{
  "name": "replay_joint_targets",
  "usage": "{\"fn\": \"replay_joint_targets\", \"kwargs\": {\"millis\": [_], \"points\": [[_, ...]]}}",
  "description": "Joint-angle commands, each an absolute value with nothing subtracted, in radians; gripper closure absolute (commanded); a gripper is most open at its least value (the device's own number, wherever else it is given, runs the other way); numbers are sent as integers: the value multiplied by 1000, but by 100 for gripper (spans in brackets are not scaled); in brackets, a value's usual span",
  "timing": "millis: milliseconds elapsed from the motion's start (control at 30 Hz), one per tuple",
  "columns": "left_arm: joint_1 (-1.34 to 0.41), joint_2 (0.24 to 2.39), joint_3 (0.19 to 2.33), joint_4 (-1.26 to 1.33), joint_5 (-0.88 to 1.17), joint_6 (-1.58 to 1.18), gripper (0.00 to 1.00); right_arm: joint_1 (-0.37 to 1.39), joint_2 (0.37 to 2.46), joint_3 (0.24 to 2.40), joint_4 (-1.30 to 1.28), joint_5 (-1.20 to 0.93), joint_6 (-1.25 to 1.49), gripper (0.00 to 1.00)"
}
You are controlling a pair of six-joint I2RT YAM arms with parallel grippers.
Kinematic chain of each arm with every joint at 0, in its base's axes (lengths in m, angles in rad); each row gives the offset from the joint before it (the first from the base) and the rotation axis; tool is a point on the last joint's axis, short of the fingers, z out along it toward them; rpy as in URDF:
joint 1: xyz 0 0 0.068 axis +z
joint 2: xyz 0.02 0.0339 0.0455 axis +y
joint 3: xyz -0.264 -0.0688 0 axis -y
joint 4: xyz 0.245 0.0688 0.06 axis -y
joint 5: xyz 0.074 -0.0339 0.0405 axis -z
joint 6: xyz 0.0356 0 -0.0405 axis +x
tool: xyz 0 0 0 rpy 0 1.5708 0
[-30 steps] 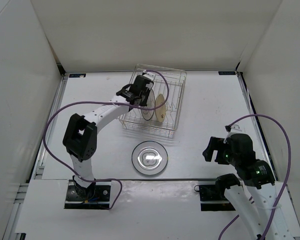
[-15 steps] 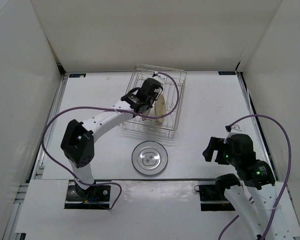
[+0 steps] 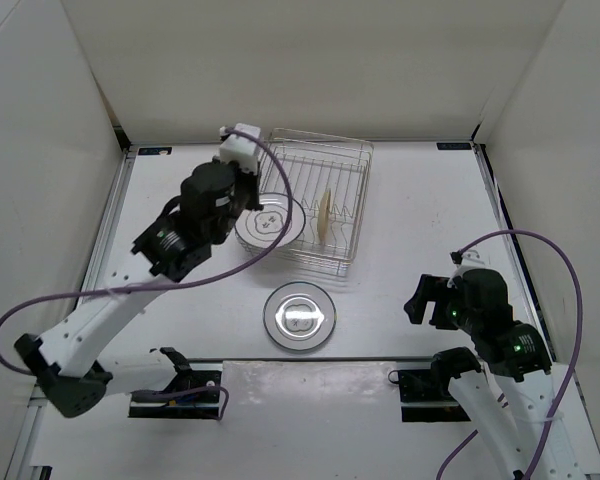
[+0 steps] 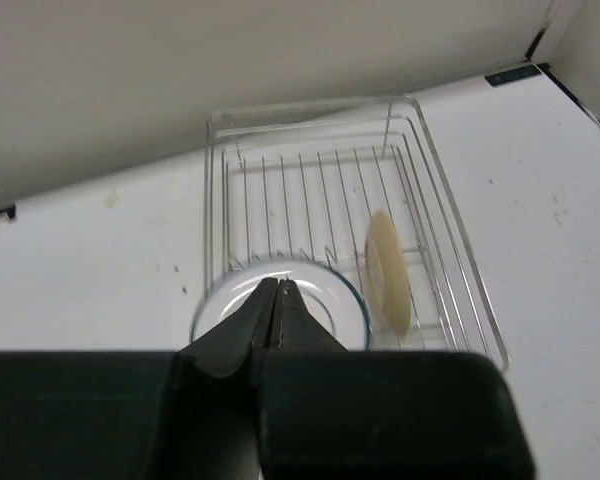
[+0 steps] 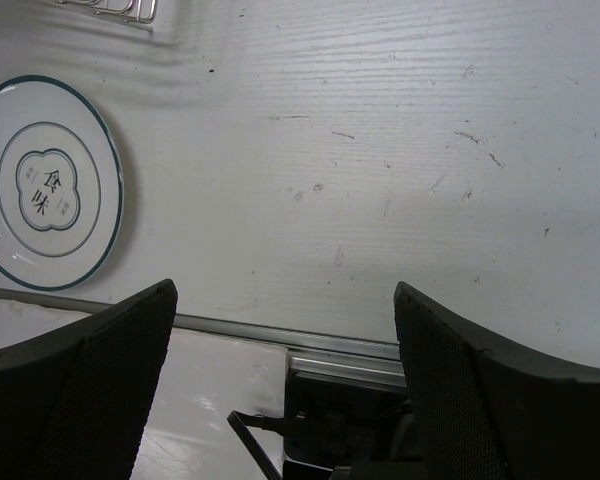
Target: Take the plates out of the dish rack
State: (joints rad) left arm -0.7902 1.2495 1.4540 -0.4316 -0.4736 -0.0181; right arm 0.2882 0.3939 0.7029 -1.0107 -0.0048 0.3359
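My left gripper (image 3: 244, 220) is shut and empty above a white-grey plate with a dark rim ring (image 3: 270, 222). The plate lies tipped over on the left side of the dish rack (image 3: 362, 200). The left wrist view shows the closed fingertips (image 4: 277, 285) over that plate (image 4: 325, 300), with the rack (image 4: 430, 170) below. A tan plate (image 3: 325, 214) stands upright in the rack, also seen in the left wrist view (image 4: 388, 270). A second ringed plate (image 3: 299, 316) lies flat on the table in front of the rack. My right gripper (image 3: 427, 300) is open and empty at the right.
White walls enclose the table on three sides. The right wrist view shows the flat plate (image 5: 48, 185) at left, my right gripper (image 5: 285, 345) over bare table, and the metal rail of the table's near edge (image 5: 340, 348) below.
My left gripper has swung up and to the left, away from the ringed plate in the rack. The plate now lies flat. The right arm has not moved.
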Motion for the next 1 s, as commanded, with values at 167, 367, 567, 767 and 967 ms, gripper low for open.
{"fn": "replay_joint_targets", "kwargs": {"millis": [167,367,567,767,967], "points": [[-793,991,1200,-574,-368,-229,90,287,376,689,-963,-34,321,10],[-756,1034,1121,-661,-477,-262,84,285,379,686,-962,-46,311,10],[-583,1092,1036,-563,-300,-380,46,287,374,687,-962,-49,314,10],[-333,1212,1026,-483,13,-486,15,285,371,686,-960,-49,314,10],[-207,1265,951,-309,178,-522,1,285,367,686,-962,-44,314,10]]}}
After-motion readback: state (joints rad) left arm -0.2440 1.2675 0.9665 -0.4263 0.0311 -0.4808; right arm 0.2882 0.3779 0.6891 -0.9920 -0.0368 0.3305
